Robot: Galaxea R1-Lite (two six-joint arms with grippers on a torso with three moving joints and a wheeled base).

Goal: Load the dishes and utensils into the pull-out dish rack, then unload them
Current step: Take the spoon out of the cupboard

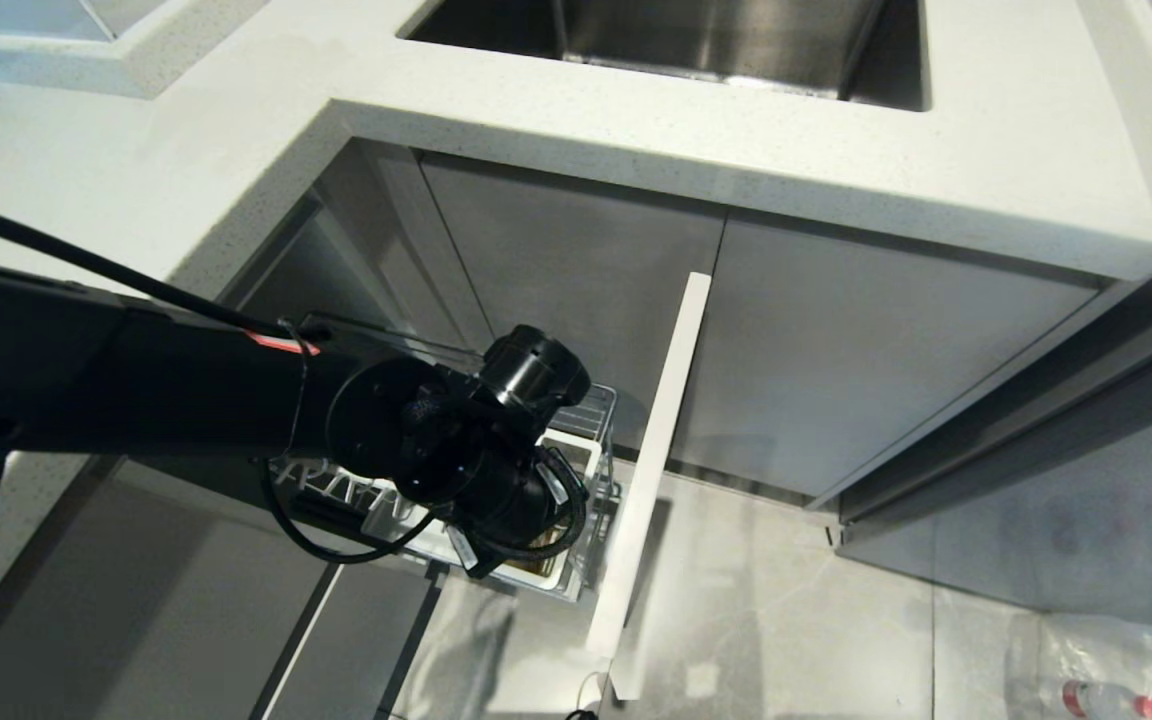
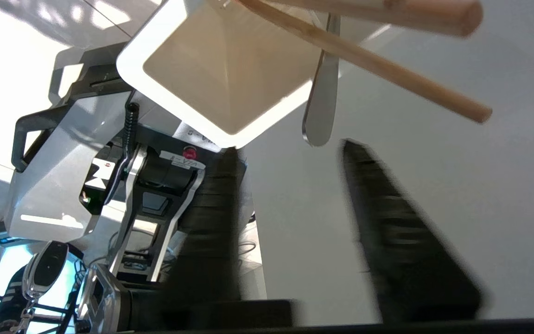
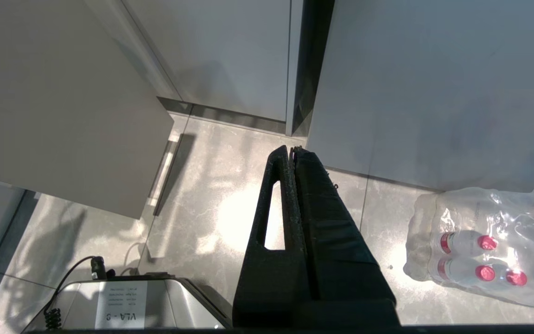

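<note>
Your left gripper point(image 2: 290, 148) hovers with jaws apart and empty over the cutlery box point(image 2: 220, 74) at the rack's point(image 1: 601, 420) 3 o'clock end, where 2 chopsticks point(image 2: 387, 76) and the spoon point(image 2: 322, 106) stand loaded; dishes unseen, right gripper point(image 3: 293, 149) closed, unloading remains.

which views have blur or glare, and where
Left wrist view: the left gripper fingers are smeared by motion blur, and the background at one edge is blown out white. Right wrist view: sharp, with a bright glare patch on the floor beside the shut right gripper. Head view: evenly lit, no strong glare.
</note>
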